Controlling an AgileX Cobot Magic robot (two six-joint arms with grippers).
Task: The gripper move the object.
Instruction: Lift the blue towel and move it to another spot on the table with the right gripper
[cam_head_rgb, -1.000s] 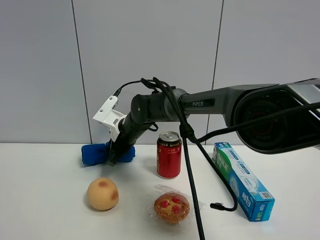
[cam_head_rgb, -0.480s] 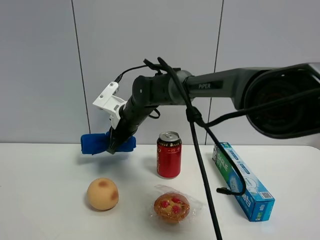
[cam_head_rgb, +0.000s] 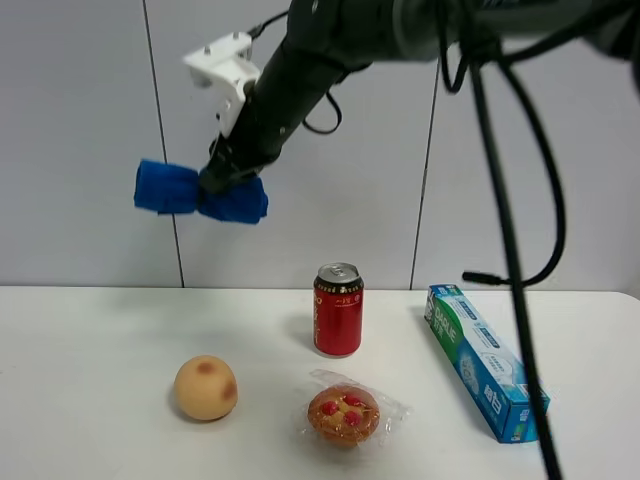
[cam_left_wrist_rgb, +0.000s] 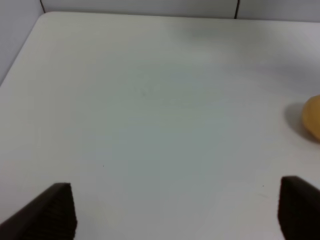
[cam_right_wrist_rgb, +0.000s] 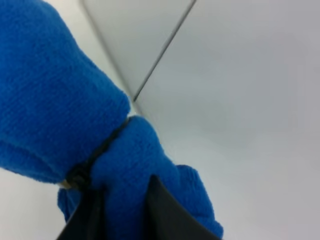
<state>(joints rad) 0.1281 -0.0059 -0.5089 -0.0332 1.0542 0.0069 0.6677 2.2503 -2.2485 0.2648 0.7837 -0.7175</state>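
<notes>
A rolled blue cloth (cam_head_rgb: 195, 195) hangs high in the air in front of the grey wall, well above the table's back left. My right gripper (cam_head_rgb: 215, 180) is shut on the blue cloth. In the right wrist view the blue cloth (cam_right_wrist_rgb: 60, 130) fills the left of the picture, pinched between my dark fingers (cam_right_wrist_rgb: 162, 215). My left gripper (cam_left_wrist_rgb: 175, 210) is open and empty above bare white table, with its two dark fingertips (cam_left_wrist_rgb: 55, 210) wide apart. It is out of the exterior high view.
On the white table (cam_head_rgb: 90, 340) stand a red can (cam_head_rgb: 338, 310), a peach (cam_head_rgb: 206, 388), a wrapped muffin (cam_head_rgb: 345, 414) and a blue-green box (cam_head_rgb: 485, 360). The peach's edge (cam_left_wrist_rgb: 312, 117) shows in the left wrist view. Black cables (cam_head_rgb: 505, 240) hang from my right arm.
My right gripper has lifted the blue cloth from just above the table's back to high up against the wall, and a little to the left. The other things have not moved.
</notes>
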